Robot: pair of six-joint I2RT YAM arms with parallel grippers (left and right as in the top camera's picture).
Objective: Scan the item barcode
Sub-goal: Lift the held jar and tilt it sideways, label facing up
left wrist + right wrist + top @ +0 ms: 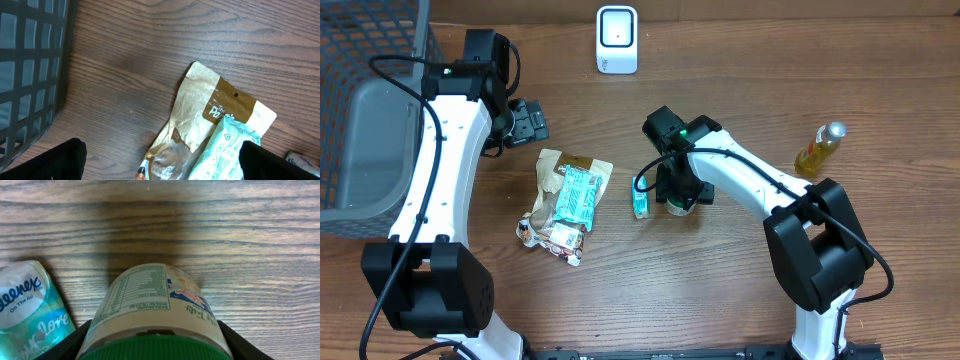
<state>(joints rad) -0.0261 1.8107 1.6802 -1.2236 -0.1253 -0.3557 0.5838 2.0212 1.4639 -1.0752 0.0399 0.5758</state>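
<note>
Wooden table (620, 300): your left gripper (162, 161) stands wide apart; your right gripper (155, 342) straddles the green-lidded jar (145, 300), but I cannot tell whether it is clamped.

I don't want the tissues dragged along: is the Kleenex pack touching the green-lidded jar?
Apart. The right wrist view shows bare wood between the Kleenex pack and the jar.

Jar (150, 305) cropped below; label (135, 292) print seems unreadable.

table (720, 300): wood grain, matt
pouch (195, 110): brown kraft paper, creased
tissue pack (30, 310): glossy plastic film
jar (145, 305): smooth printed label, green plastic lid (155, 350)
basket (65, 50): dark plastic mesh
</note>
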